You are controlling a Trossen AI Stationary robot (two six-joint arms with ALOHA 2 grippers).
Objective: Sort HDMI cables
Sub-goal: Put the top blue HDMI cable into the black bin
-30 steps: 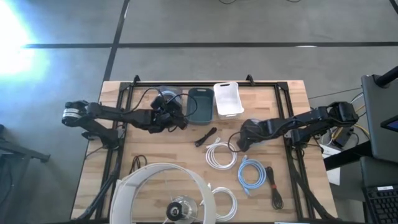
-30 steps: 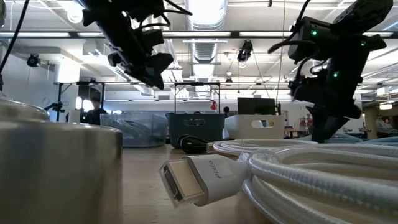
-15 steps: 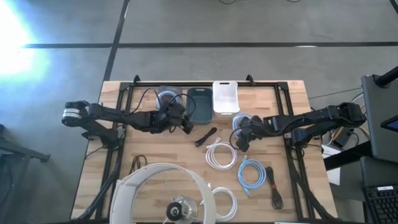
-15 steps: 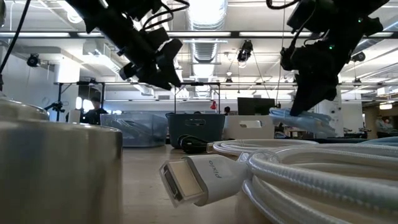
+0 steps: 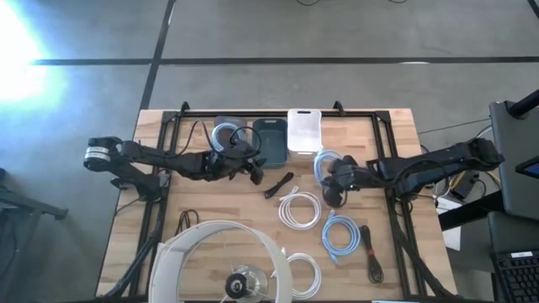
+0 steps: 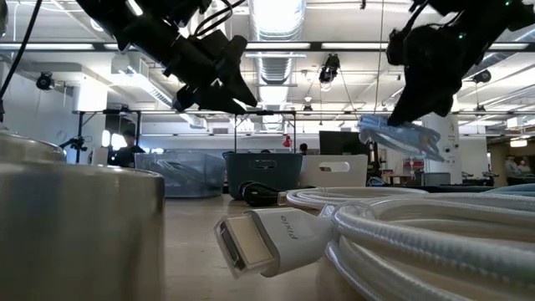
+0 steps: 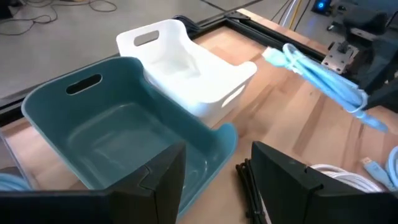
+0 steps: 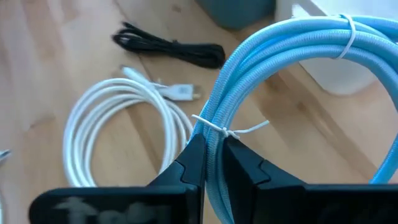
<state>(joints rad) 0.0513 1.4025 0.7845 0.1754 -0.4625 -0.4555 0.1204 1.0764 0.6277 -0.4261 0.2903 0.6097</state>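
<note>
My right gripper (image 5: 328,175) is over the table's middle right and shut on a light blue HDMI coil (image 5: 323,162), which is lifted, as the low view shows (image 6: 399,136). My left gripper (image 7: 214,158) is open and empty, hovering in front of the teal bin (image 5: 271,140), near a black cable (image 5: 280,184). Another light blue coil (image 5: 226,133) lies in the clear bin at far left. On the table lie a white coil (image 5: 299,210), a light blue coil (image 5: 339,234), a black bundle (image 5: 371,253), another white coil (image 5: 305,274) and a thin black cable (image 5: 187,220). My right gripper pinches the light blue coil's bundled strands (image 8: 219,118) between its two fingers (image 8: 194,158), just below a white zip tie (image 8: 217,129). The fingers lie across the strands. The coil is lifted clear of the table and stands out beyond the fingertips, tilted (image 6: 399,136).
Three bins stand in a row at the far edge: clear, teal, and white (image 5: 305,131). A large white round drum (image 5: 221,261) fills the near middle. A white cable's plug (image 6: 251,238) lies close to the low camera. A black frame rail (image 5: 278,114) runs along the far edge.
My right gripper has shut on the light blue coil, risen with it clear of the table and carried it slightly toward the far edge. My left gripper has moved from over the clear bin toward the table's right and near side, uncovering a light blue coil in that bin.
</note>
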